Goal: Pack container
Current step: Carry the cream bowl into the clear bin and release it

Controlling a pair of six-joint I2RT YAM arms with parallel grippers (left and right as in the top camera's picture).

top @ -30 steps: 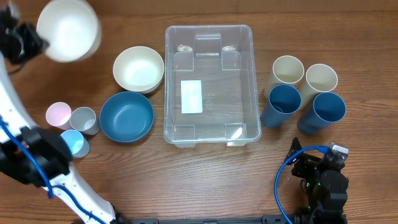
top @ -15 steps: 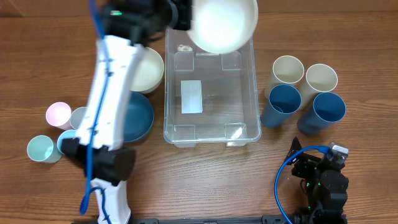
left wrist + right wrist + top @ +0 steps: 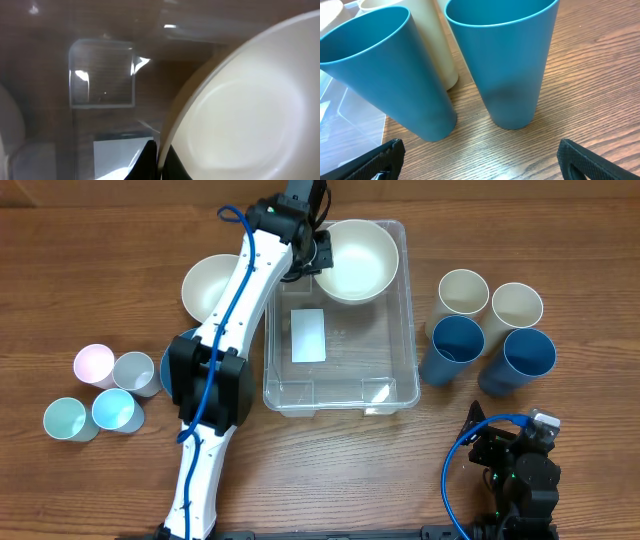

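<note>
One container point(image 3: 345, 375) runs lengthwise toward robot; left gripper point(image 3: 317, 257) clamps bowl point(image 3: 358, 258), right gripper point(image 3: 480, 157) gapes.

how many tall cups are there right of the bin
4, clustered right of the container: inner cream cup, outer cream cup, inner blue cup, outer blue cup. None seem hidden.

My overhead feed: wooden table point(image 3: 90, 480) fills nearly whole frame. Top is medium brown with reddish tint, fine darker grain running left to right. Surface smooth, low sheen. Along top left edge, I cannot tell whether it is still table, or wall or floor. Light even and soft, coming from above; shadows on wood short and faint. My right wrist feed, close up: same wood, grain lines clear, slanting across frame, soft blurred shadows lying on it.
</note>
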